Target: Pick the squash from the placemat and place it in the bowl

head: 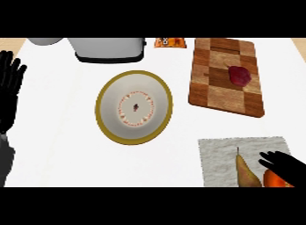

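Right hand (293, 170) (grip unclear) beside one squash (248, 175) on one placemat (263, 146); one bowl (110, 94); left hand (3, 94) spread, upright.

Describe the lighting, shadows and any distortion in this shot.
Head view: even, soft light, with no glare on the white counter; a dark shadow sits under the grey appliance at the far edge; the round bowl looks stretched, taller than wide.
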`<state>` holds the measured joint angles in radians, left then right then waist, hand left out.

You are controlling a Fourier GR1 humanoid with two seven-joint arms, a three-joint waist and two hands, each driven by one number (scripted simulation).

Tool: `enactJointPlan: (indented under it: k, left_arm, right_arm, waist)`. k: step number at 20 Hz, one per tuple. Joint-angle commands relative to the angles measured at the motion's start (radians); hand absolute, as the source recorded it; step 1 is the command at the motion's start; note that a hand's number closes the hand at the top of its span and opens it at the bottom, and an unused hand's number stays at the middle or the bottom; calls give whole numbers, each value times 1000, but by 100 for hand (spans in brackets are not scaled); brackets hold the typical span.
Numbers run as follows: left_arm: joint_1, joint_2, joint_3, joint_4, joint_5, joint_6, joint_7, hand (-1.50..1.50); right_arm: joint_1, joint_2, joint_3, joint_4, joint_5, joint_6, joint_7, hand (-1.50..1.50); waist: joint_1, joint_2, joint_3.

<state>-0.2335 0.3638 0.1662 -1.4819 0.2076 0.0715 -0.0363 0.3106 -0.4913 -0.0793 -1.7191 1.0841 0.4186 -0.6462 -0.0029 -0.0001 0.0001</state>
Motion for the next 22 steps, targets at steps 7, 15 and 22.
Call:
enactJointPlan:
  k: [7,15,22]
  left_arm:
    - [22,-30,11,-7,-43,-25,-16,0]
    - [-19,-24,45,2,-29,-36,11,0]
    - [-36,-24,16,-30,-30,-64,41,0]
  right_arm:
    - [-121,24,-13,186,84,-17,11,-150]
    - [-125,63,-52,240,31,-167,-111,150]
    - [-522,31,-54,510,119,-111,-19,150]
  waist:
    - [3,0,0]
    - [0,0,0]
    - [77,13,3]
